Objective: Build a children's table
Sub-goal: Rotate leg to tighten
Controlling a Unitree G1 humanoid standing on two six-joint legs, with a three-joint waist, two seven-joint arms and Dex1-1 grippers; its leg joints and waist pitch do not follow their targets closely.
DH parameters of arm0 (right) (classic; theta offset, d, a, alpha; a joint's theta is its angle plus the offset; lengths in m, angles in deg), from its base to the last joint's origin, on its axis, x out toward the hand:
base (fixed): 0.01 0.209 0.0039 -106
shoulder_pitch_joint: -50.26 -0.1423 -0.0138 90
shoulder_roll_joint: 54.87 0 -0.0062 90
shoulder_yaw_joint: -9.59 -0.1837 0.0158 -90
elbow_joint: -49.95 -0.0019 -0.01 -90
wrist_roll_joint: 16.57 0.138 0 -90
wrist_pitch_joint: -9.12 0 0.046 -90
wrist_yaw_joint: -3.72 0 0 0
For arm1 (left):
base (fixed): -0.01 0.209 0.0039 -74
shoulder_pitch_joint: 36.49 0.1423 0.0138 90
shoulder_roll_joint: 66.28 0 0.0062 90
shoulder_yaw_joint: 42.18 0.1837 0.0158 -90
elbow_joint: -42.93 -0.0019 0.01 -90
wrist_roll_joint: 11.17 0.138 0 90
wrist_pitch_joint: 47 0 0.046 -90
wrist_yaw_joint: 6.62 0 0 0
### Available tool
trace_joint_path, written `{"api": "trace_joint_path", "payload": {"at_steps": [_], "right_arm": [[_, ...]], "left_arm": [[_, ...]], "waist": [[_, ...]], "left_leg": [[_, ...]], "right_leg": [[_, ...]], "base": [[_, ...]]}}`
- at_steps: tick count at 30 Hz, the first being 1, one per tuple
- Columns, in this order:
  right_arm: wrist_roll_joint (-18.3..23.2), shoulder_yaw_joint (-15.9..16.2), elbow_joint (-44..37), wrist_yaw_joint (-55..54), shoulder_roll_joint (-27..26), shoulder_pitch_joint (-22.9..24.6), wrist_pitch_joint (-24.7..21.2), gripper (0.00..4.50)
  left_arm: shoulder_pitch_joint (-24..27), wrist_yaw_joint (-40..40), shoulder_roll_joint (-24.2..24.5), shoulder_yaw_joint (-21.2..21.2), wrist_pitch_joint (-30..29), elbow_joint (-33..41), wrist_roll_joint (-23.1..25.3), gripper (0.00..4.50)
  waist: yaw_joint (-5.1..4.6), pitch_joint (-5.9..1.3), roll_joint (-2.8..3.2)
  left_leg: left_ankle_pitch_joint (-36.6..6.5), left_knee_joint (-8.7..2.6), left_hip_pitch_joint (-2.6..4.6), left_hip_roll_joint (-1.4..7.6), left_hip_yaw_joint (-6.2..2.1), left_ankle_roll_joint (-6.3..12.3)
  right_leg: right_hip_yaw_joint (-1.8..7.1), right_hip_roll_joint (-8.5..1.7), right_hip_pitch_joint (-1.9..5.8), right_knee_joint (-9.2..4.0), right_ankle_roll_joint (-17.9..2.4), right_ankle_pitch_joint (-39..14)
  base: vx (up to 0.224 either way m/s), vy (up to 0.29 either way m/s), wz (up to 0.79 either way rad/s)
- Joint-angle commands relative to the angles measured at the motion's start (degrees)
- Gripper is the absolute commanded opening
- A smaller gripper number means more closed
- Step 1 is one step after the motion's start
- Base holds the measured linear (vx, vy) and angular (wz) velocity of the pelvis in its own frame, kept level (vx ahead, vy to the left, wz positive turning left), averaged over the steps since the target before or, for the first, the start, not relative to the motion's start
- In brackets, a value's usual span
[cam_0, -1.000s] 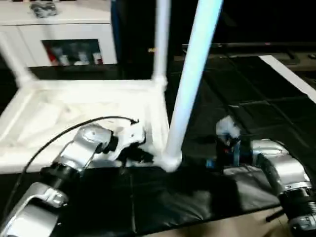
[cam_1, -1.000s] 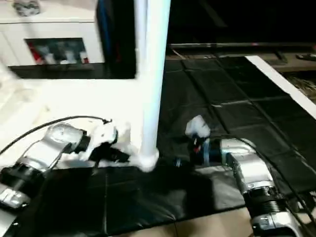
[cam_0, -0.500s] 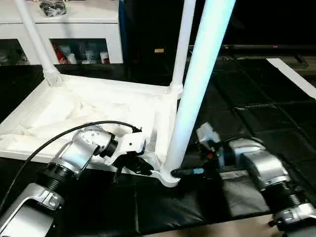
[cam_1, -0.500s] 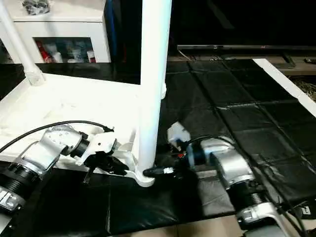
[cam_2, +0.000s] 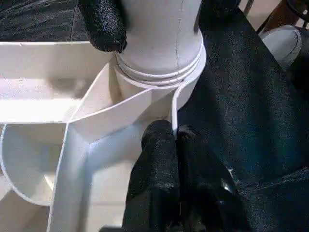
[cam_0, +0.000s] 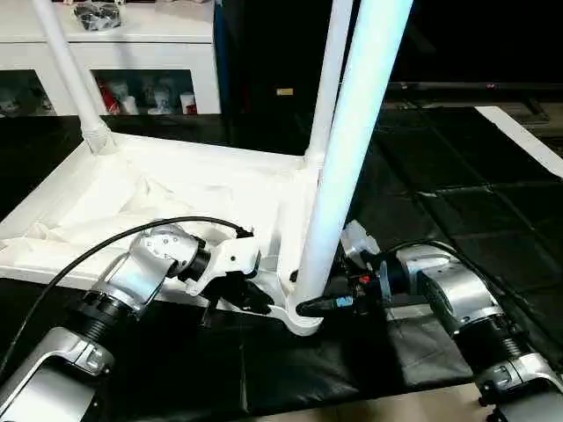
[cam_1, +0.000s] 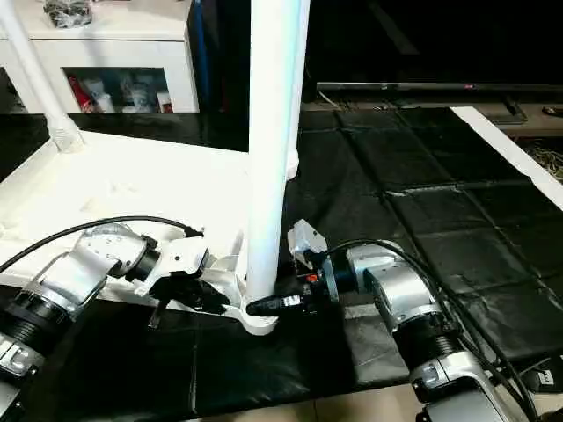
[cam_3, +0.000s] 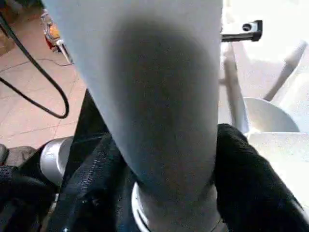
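Note:
The children's table lies upside down on a black mat, its ribbed white top (cam_0: 132, 189) facing up. Three white legs stand in corner sockets: the near leg (cam_0: 352, 149), one at the far left (cam_0: 70, 70) and one behind (cam_0: 330, 79). My left gripper (cam_2: 175, 133) is shut on the thin rim of the top, right beside the near corner socket (cam_0: 303, 321). At the base of the near leg sits my right gripper (cam_1: 264, 306), one black finger (cam_3: 246, 169) pressed on each side of the tube just above the socket.
A white glass-door cabinet (cam_0: 132, 44) stands at the back left. The black mat (cam_0: 457, 193) spreads to the right, bordered by a white strip (cam_0: 519, 136). Tan floor (cam_0: 396, 409) shows at the near edge. A black cable (cam_0: 114, 242) arcs over my left forearm.
My right gripper has slid left to the base of the near leg and its fingers have closed in on the tube. The left gripper has kept its hold on the rim.

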Motion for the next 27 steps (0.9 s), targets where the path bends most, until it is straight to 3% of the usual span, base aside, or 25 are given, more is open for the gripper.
{"api": "trace_joint_path", "payload": {"at_steps": [1, 11, 13, 14, 15, 17, 19, 20, 22, 23, 24, 25, 26, 27], "right_arm": [[0.9, 0.0, 0.8, 1.7, 0.2, -0.7, -0.5, 2.19], [1.9, 0.2, -1.2, 2.3, -0.2, 1.1, -2.2, 2.09], [3.2, -1.0, -3.4, -1.3, -1.9, 3.3, -4.1, 2.09], [3.6, -1.5, -4.2, -2.9, -2.6, 4.0, -4.7, 2.09], [3.6, -1.8, -4.5, -4.5, -3.2, 4.5, -5.0, 2.09], [1.8, -2.5, -4.7, -12.3, -6.1, 5.7, -5.9, 2.09], [-0.2, -3.4, -3.5, -21.0, -9.9, 5.9, -6.4, 2.09], [-0.7, -3.9, -2.6, -24.3, -11.6, 5.6, -6.8, 2.09], [-1.0, -4.3, -2.1, -26.3, -12.7, 5.4, -7.2, 2.09], [-1.3, -5.0, -0.6, -30.2, -15.0, 4.6, -7.5, 2.09], [-1.5, -5.5, 0.3, -32.6, -16.4, 4.0, -7.9, 2.09], [-1.7, -6.4, 2.3, -36.4, -18.7, 2.8, -8.2, 2.09], [-1.8, -7.1, 3.1, -38.6, -20.0, 2.2, -8.5, 2.09], [-1.8, -7.5, 3.6, -39.9, -20.8, 1.9, -8.7, 2.09]], "left_arm": [[1.0, -1.2, -0.3, 2.5, 0.3, 0.1, 1.4, 0.00], [0.9, 1.4, -1.6, 1.5, -1.6, -0.8, 1.2, 0.00], [0.8, 5.3, -3.5, 0.0, -4.4, -1.5, 0.9, 0.00], [0.7, 6.9, -4.2, -0.6, -5.4, -1.8, 0.8, 0.00], [0.6, 8.0, -4.8, -1.0, -6.0, -2.1, 0.8, 0.00], [-0.1, 12.3, -6.9, -2.1, -8.6, -2.8, 1.0, 0.00], [-0.6, 16.3, -9.2, -3.4, -12.5, -2.7, 0.7, 0.00], [-0.7, 17.8, -10.1, -3.9, -13.7, -2.6, 0.6, 0.00], [-0.9, 18.8, -10.6, -4.2, -14.5, -2.6, 0.5, 0.00], [-1.2, 21.2, -12.1, -5.0, -16.1, -2.6, 0.4, 0.00], [-1.4, 22.6, -13.0, -5.6, -17.0, -2.7, 0.3, 0.00], [-1.7, 24.9, -14.3, -6.4, -18.6, -2.8, 0.1, 0.00], [-1.9, 26.3, -15.1, -7.0, -19.4, -2.8, 0.1, 0.00], [-2.0, 27.2, -15.6, -7.3, -19.8, -2.9, 0.2, 0.00]], "waist": [[-0.10, -3.53, 0.01], [-0.08, -3.54, 0.22], [0.06, -3.39, 0.45], [0.11, -3.32, 0.49], [0.07, -3.31, 0.38], [-0.22, -3.06, 0.53], [-0.80, -2.64, 0.46], [-1.56, -2.30, 0.33], [-2.27, -2.28, 0.27], [-3.08, -2.14, 0.68], [-3.48, -2.28, 0.88], [-4.63, -2.20, 1.58], [-5.94, -2.18, 1.77], [-6.08, -1.83, 2.50]], "left_leg": [[-10.7, -3.85, 0.05, 0.74, 0.41, 1.57], [-11.1, -3.78, 0.16, 0.72, 0.44, 1.48], [-11.7, -3.84, 0.33, 0.80, 0.52, 1.32], [-13.3, -3.84, 0.73, 0.76, 0.60, 1.16], [-13.6, -3.87, 0.66, 0.70, 0.53, 1.09], [-15.0, -4.15, 0.35, 0.58, 0.30, 0.49], [-18.2, -4.21, 0.63, 0.20, 0.08, -0.49], [-20.6, -3.93, 1.10, -0.34, -0.32, -1.39], [-21.4, -3.89, 0.79, -0.60, -0.74, -1.41], [-23.9, -3.65, 1.06, -0.76, -1.08, -1.03], [-24.8, -3.56, 1.53, -0.77, -1.29, -0.78], [-27.8, -4.04, 1.55, -0.28, -2.02, -0.51], [-31.9, -4.72, 0.94, 0.34, -2.89, -0.55], [-35.3, -5.47, 1.02, 1.02, -3.25, -0.42]], "right_leg": [[2.80, -2.87, 3.24, -3.43, -10.6, -16.0], [2.83, -2.74, 3.18, -3.43, -10.9, -15.4], [2.94, -2.70, 3.02, -3.67, -10.9, -15.7], [3.01, -2.64, 2.72, -3.86, -11.1, -16.8], [2.97, -2.71, 2.86, -3.89, -11.0, -17.5], [2.89, -2.76, 2.96, -4.23, -9.6, -21.6], [2.51, -2.84, 2.69, -5.17, -6.9, -29.2], [1.75, -3.13, 2.31, -6.54, -3.1, -38.2], [1.07, -3.12, 2.71, -7.09, -0.8, -41.5], [-0.07, -3.03, 2.40, -8.49, 1.7, -44.7], [-0.43, -3.12, 2.33, -8.79, 1.5, -44.0], [-1.50, -3.01, 2.88, -8.84, 0.1, -40.7], [-2.84, -2.66, 4.12, -8.84, 0.6, -37.7], [-3.26, -2.39, 4.43, -8.69, 0.4, -36.5]], "base": [[0.000, 0.000, 0.00], [0.000, 0.000, 0.00], [0.000, 0.000, 0.00], [0.000, 0.000, 0.00], [0.000, 0.000, 0.00], [0.000, 0.000, 0.00], [0.000, 0.000, 0.00], [0.000, 0.000, 0.00], [-0.027, 0.013, -0.09], [0.000, 0.000, 0.00], [0.000, 0.000, 0.00], [0.000, 0.000, 0.00], [0.000, 0.000, 0.00], [0.000, 0.000, 0.00]]}}
